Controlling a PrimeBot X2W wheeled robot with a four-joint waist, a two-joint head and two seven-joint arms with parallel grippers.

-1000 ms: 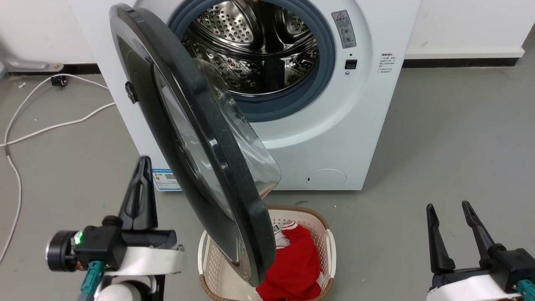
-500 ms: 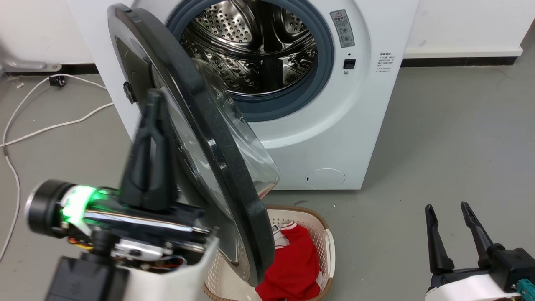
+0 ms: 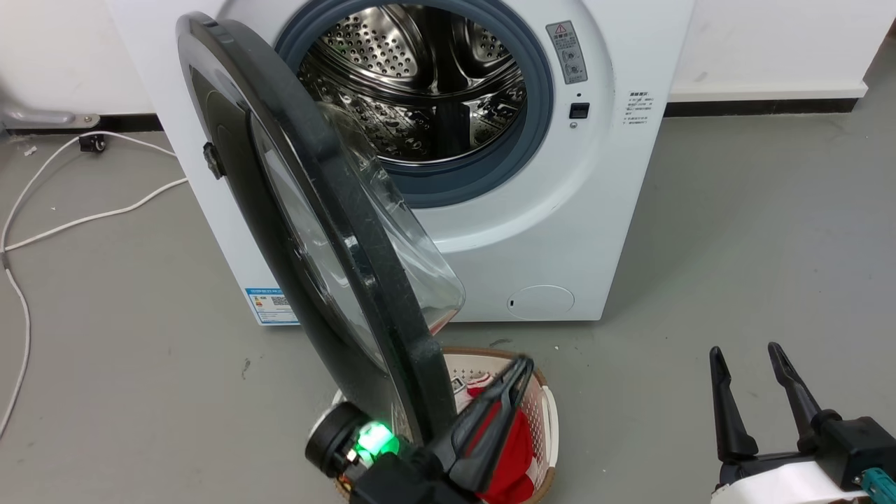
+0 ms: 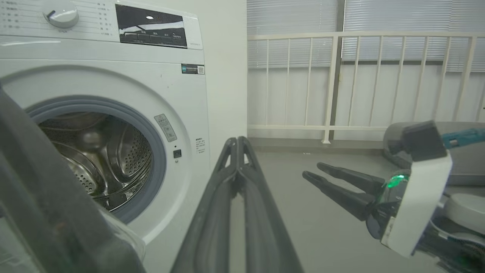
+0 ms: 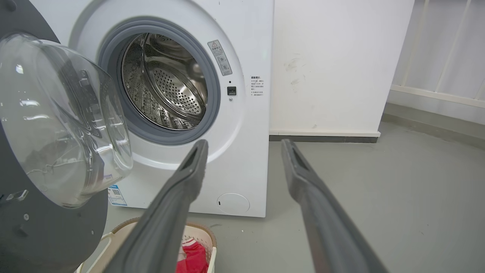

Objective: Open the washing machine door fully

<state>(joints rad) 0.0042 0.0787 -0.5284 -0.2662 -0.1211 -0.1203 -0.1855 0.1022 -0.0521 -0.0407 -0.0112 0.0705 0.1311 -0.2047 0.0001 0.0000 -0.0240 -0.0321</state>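
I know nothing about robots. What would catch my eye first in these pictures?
The big black-rimmed washing machine door stands half open across the middle of the head view, with the shiny steel drum behind. Below it sits a laundry basket holding a red garment, with the left gripper, shut, in front; the right gripper is open at lower right.

I can read no wording. Warning-triangle sticker (image 3: 565,50) on washing machine front (image 3: 595,210), print block (image 3: 637,106) right of it, blue QR sticker (image 3: 269,306) low on front, control panel lettering (image 4: 22,15): all too small.
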